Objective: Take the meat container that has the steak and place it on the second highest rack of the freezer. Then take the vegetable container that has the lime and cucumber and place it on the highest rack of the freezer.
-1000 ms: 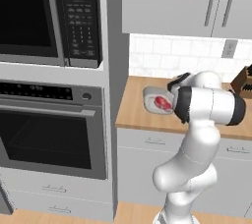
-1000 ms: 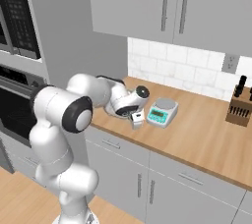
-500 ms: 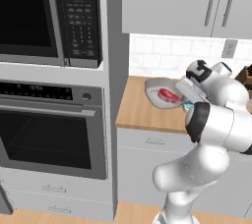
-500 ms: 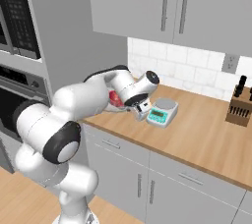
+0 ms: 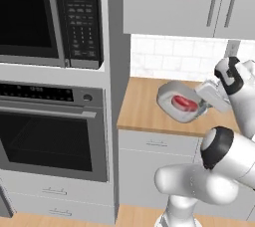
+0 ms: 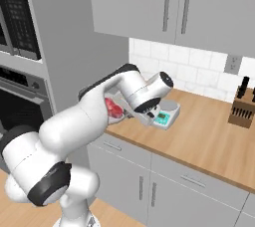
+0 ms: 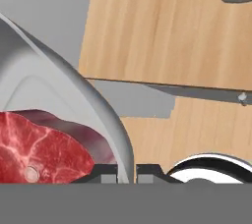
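- Well, at the far left of my left base view I see the microwave (image 5: 47, 19) stacked over the black wall oven (image 5: 50, 129), both doors closed;
- beside that stack the wooden counter (image 5: 144, 104) begins, under a white tile backsplash (image 5: 169, 56) and grey upper cabinets (image 5: 174, 2);
- above the counter I have the meat container (image 5: 180, 101) raised and tilted, its open side facing the camera; the steak (image 5: 185, 103) lies inside it, red-pink against the pale tray;
- my gripper (image 5: 203, 102) is pinched on the container's right rim; in the hand view the rim (image 7: 113, 134) runs down between the fingertips, with the steak just to its left;
- in the right base view a small kitchen scale (image 6: 164, 114) with a teal display sits on the counter just beyond the hand;
- farthest right stands a knife block (image 6: 241, 111), well apart from the container.
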### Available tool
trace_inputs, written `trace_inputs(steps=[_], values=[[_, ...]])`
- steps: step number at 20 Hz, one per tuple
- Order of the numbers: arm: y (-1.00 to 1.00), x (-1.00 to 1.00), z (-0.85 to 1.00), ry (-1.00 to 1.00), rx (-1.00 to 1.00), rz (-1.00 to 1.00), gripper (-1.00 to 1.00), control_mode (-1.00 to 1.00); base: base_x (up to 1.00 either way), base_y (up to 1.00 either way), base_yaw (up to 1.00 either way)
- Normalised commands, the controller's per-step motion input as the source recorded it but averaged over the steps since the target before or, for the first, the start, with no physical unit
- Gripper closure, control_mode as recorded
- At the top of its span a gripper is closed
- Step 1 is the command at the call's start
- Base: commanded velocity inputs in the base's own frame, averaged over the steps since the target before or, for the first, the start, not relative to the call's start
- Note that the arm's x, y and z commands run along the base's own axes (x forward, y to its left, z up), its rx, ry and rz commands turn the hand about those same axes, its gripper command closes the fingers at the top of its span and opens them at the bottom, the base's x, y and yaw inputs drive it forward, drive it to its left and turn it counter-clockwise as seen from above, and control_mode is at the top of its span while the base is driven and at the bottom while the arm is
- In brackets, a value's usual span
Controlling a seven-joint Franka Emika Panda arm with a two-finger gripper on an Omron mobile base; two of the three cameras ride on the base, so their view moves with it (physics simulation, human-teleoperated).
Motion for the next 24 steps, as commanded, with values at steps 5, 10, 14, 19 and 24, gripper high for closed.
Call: trace_inputs(steps=[5,10,14,19,24], values=[[0.00,-0.65,0.41,-0.25,-0.11,0.44,1.00,-1.00,0.00,0.00,0.00],[0.00,-0.48,0.35,-0.23,-0.12,0.38,1.00,-1.00,0.00,0.00,0.00],[0.04,-0.25,0.25,-0.16,-0.08,0.17,1.00,-1.00,0.00,0.00,0.00],[0.04,-0.05,0.03,-0.02,0.00,0.00,1.00,1.00,0.00,0.00,0.00],[0.00,0.00,0.00,0.00,0.00,0.00,1.00,1.00,0.00,0.00,0.25]])
